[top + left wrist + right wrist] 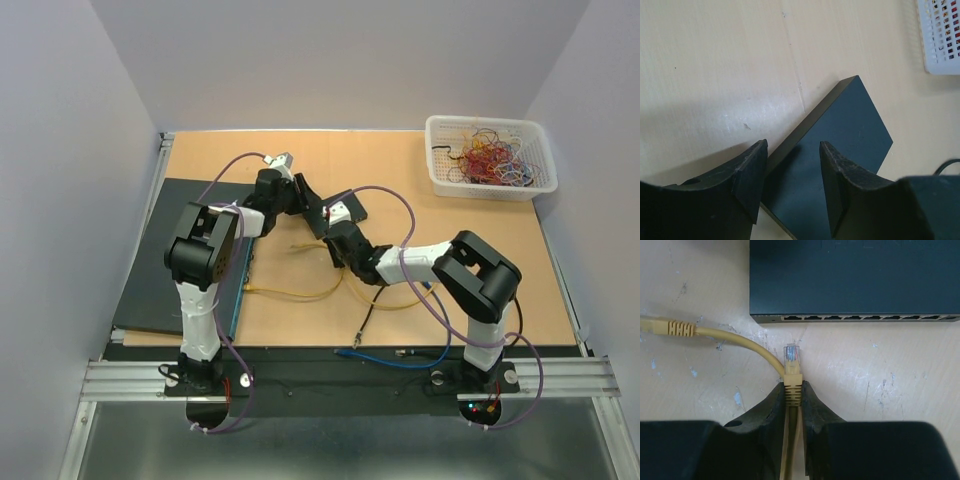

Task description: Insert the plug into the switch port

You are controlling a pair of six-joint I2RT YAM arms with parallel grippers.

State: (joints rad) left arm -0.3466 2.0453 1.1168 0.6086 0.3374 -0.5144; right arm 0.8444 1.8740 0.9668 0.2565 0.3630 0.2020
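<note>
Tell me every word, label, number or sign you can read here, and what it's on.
No text is readable in any view.
Switch: nothing legible; any markings by its ports are too small or blurred to read.
Yellow plug: no writing visible.
White basket: no label visible.

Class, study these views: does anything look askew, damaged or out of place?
Nothing much: the plug sits straight in the right gripper, facing the switch ports. Only the table looks scuffed.
</note>
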